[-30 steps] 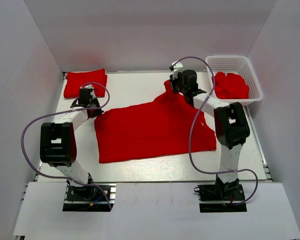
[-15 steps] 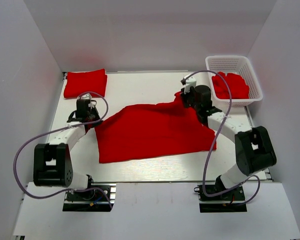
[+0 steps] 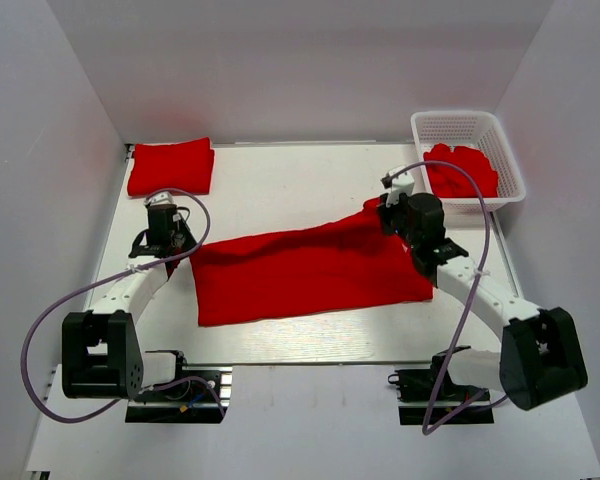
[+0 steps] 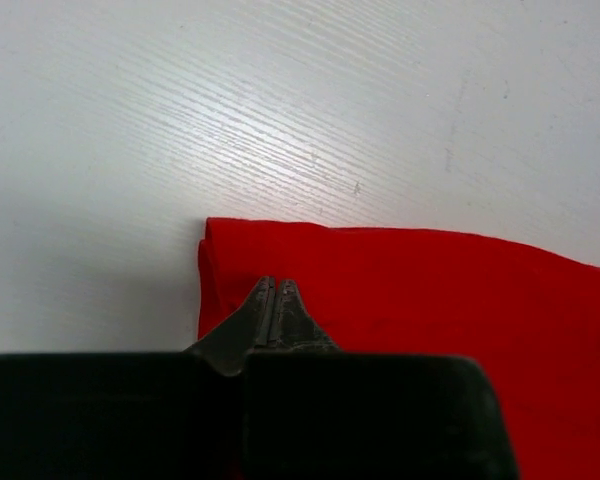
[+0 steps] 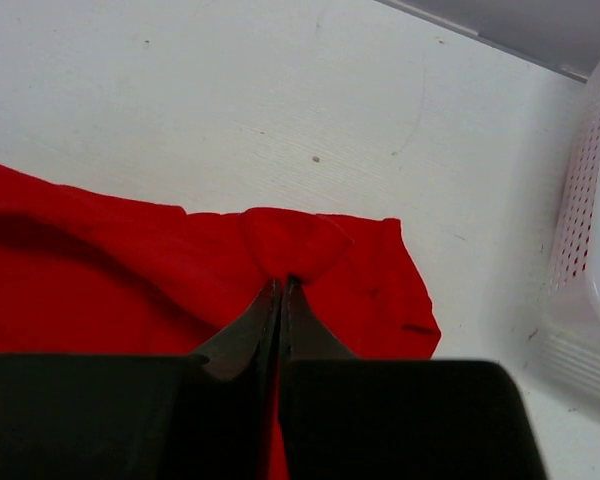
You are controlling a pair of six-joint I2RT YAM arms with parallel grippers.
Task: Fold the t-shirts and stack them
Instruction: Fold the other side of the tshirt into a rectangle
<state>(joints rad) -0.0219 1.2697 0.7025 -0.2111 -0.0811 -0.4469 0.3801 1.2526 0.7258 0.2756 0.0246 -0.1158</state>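
A bright red t-shirt point(image 3: 310, 275) lies spread across the middle of the table. My left gripper point(image 3: 177, 252) point(image 4: 276, 285) is shut on its far left corner, where the cloth edge lies doubled over. At the far right corner my right gripper point(image 3: 382, 212) point(image 5: 282, 282) is shut on a raised pinch of the same shirt point(image 5: 290, 240). A second red t-shirt point(image 3: 170, 166) lies folded at the back left. A third, crumpled t-shirt point(image 3: 462, 170) sits in the basket.
The white lattice basket point(image 3: 507, 150) stands at the back right, close to my right wrist; its wall point(image 5: 590, 250) shows at the right edge of the right wrist view. White walls enclose the table on three sides.
Both grippers have drawn back toward the near edge, taking the shirt's far edge with them. The spread shirt now shows as a narrower band.
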